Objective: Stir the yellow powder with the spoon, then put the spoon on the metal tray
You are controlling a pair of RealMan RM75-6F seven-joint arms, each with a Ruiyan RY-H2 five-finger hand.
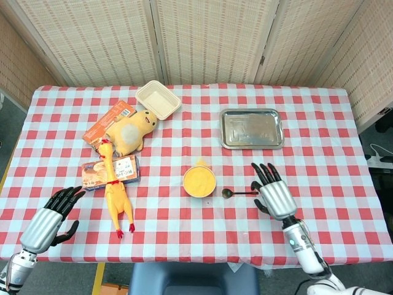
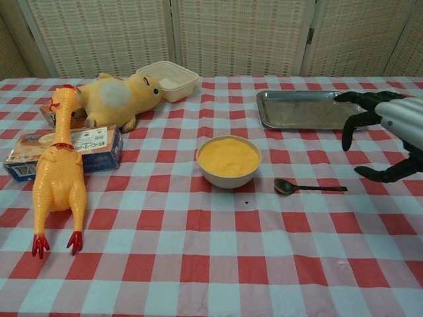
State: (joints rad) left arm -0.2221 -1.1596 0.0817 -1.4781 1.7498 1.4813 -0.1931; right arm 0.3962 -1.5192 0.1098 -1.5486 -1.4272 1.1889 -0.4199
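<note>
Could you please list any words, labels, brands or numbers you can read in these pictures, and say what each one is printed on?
None can be read with confidence.
Flat box under the rubber chicken: printed characters on its side, too small and blurred to read.
Orange packet beneath the plush toy: white lettering, too small to read.
Bowl of yellow powder, spoon, metal tray: no visible text.

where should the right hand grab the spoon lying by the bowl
Probably the thin handle end of the spoon, coming from above: it lies flat, bowl end toward the powder bowl, handle pointing at the right hand, which is open.
</note>
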